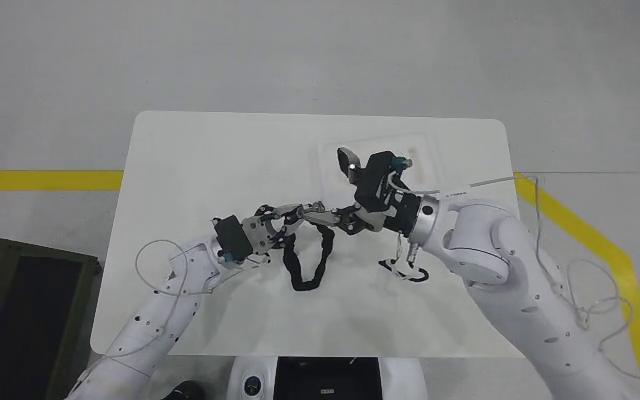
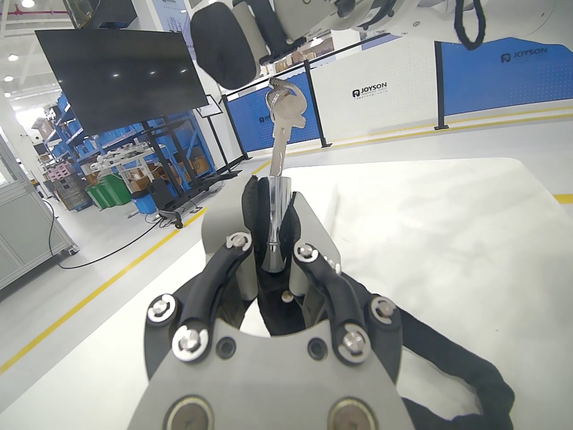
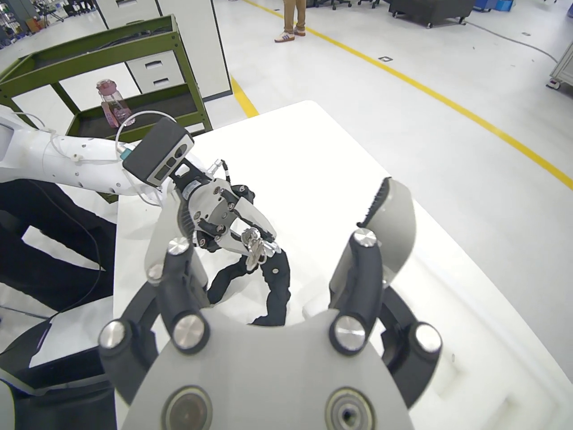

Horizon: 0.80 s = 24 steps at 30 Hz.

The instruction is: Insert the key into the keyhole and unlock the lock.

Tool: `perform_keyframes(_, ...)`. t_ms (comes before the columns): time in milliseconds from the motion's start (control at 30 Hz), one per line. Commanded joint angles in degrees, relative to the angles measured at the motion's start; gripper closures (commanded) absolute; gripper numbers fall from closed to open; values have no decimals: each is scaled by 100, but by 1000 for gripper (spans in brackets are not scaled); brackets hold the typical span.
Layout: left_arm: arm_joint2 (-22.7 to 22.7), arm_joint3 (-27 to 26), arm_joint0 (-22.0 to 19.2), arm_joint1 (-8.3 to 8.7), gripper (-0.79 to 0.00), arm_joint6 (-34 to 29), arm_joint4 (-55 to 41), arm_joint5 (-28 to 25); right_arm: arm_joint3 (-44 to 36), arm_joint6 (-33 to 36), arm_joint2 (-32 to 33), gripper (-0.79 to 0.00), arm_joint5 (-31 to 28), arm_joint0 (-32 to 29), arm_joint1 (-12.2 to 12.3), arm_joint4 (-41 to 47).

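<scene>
A factory-floor lab: yellow floor lines, racks of blue bins, large screen

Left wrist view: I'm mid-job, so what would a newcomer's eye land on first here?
The silver key standing up out of the chrome lock, which the left gripper clamps above the white table. Next, the right gripper, wide open, one of its black pads close by the key's head, and the lock's black cable trailing down onto the table.

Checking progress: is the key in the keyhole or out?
In: the key has its blade tip sunk in the end of the chrome lock that the left gripper clamps. Depth cannot be told.
</scene>
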Motion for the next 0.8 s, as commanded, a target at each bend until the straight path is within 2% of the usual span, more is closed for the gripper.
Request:
perform_keyframes(0,-34,-1,20,6,0,-17,-59,-44,36,-148,132,0,-142,-67,20,-107)
perform_keyframes(200,-84,-47,78,19,0,-74,-297,-350,277,-1001,403,0,-922,-358,64,-359)
perform_keyframes(400,-32,-101,116,18,0,-218,-556,-798,552,-1902,279,0,-1448,-356,18,-810)
perform_keyframes(767,42,-121,113,-3,0,-504,-907,-1161,946,-2623,66,0,-1642,-183,-67,-1542)
